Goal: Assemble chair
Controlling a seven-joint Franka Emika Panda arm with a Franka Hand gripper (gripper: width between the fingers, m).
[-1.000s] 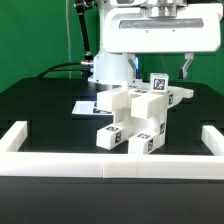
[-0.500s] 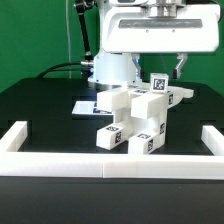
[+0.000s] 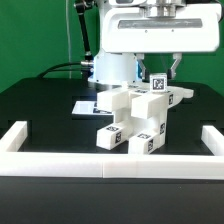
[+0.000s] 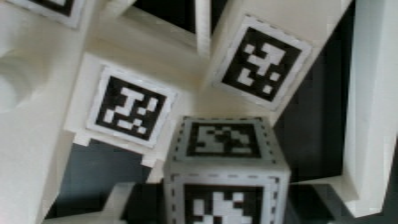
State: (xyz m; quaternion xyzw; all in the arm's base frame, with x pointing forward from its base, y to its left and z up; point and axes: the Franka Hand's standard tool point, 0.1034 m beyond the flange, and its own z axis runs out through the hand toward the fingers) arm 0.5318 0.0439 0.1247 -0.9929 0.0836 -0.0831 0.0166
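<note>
We see the chair (image 3: pixel 135 120) part-built mid-table (image 3: pixel 40 110), standing on its legs. The tool (image 3: pixel 162 68) hangs just over the top tagged piece (image 3: pixel 158 82), fingers closed on either side, gripping it. Step, we judge: grasp just made. Next: hold gently, don't tip the chair.

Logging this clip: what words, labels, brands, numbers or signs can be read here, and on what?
Words, brands, numbers: none readable in either view.
On the chair pieces: black-and-white square tags, coded patterns only, with no letters or digits.
On the marker board: too small to make anything out.
</note>
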